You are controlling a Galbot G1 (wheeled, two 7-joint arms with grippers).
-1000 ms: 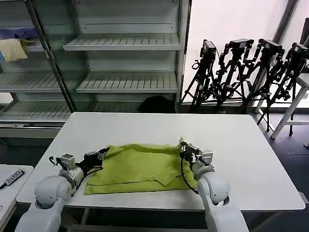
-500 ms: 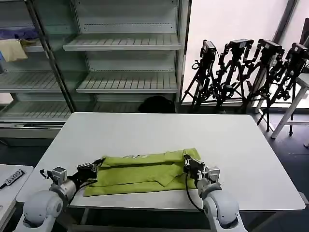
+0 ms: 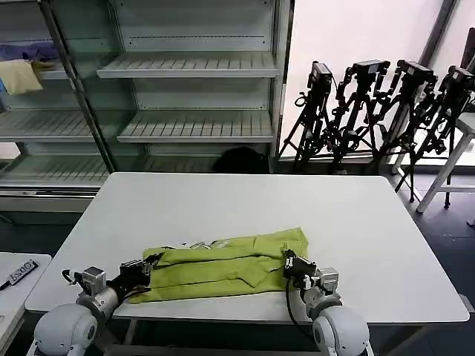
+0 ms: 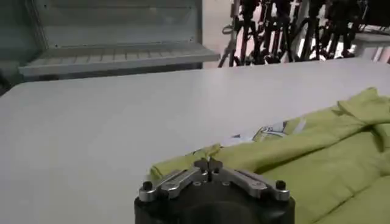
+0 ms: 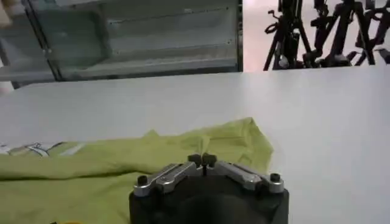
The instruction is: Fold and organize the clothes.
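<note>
The clothes, one lime yellow-green T-shirt (image 3: 223, 263), lie as a long folded strip near the table's front edge, with a whitish print (image 3: 202, 243) at the far fold. My left gripper (image 3: 151, 262) is at the strip's left end, shut on a pinch of the fabric. In the left wrist view its fingertips (image 4: 208, 163) meet on the edge of the shirt (image 4: 317, 158). At the right end, my right gripper (image 3: 288, 259) is likewise shut on cloth. The right wrist view has that gripper (image 5: 202, 159) pinching the shirt (image 5: 109, 170), with one corner (image 5: 247, 137) lying beyond it.
The white table (image 3: 245, 200) is bare beyond the shirt. Metal shelving (image 3: 193, 67) stands behind it, with a pale yellow cloth (image 3: 18, 76) and a purple cloth (image 3: 30, 50) on a left shelf. Black tripods (image 3: 378, 111) stand at back right. A side table (image 3: 15, 285) is at lower left.
Both grippers have drawn back toward the table's front edge with the shirt's edge held. The shirt has gone from a broad flat spread to a narrower folded strip.
</note>
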